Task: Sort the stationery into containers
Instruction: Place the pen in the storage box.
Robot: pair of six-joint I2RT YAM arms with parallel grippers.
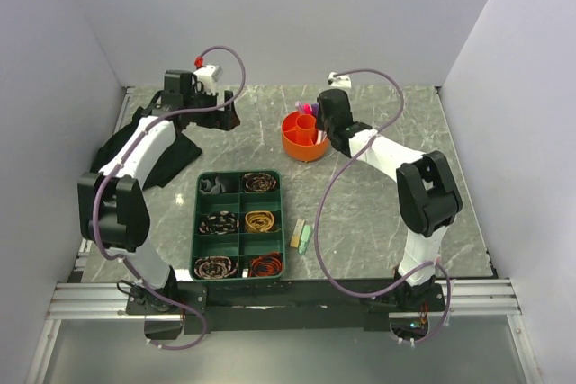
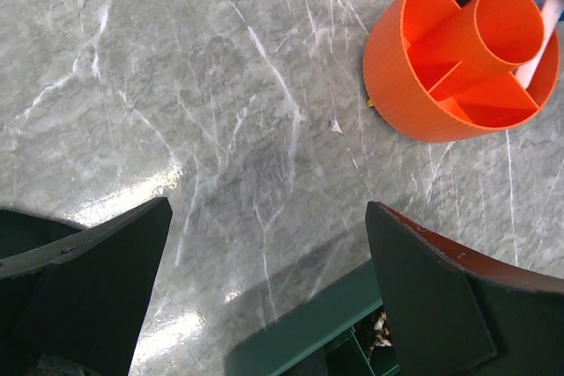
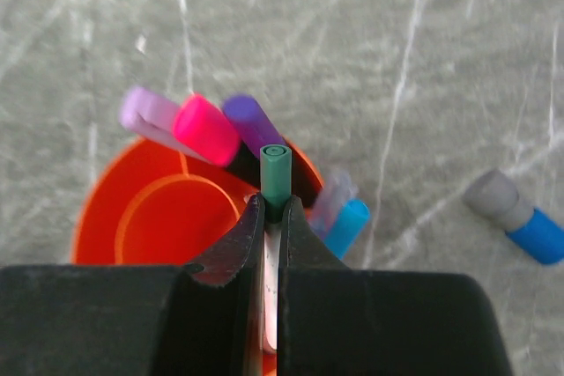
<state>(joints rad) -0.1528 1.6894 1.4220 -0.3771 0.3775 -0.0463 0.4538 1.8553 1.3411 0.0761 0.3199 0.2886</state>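
The round orange pot (image 1: 304,137) stands at the back middle of the table, also in the left wrist view (image 2: 414,94) and the right wrist view (image 3: 106,217). Pink (image 3: 204,129), purple (image 3: 251,121) and blue (image 3: 348,226) markers stick out of it. My right gripper (image 3: 273,209) hovers right over the pot, shut on a white pen with a green cap (image 3: 275,173). Two eraser blocks, beige (image 1: 297,233) and pale green (image 1: 306,238), lie near the front. A small grey piece with a blue cap (image 3: 520,217) lies to the right of the pot. My left gripper (image 2: 269,253) is open and holds nothing, left of the pot.
A dark green divided tray (image 1: 238,222) holding coiled hair ties sits in the front middle; its corner (image 2: 308,332) shows below my left gripper. A black shape (image 1: 166,155) lies under the left arm. White walls enclose the marble table.
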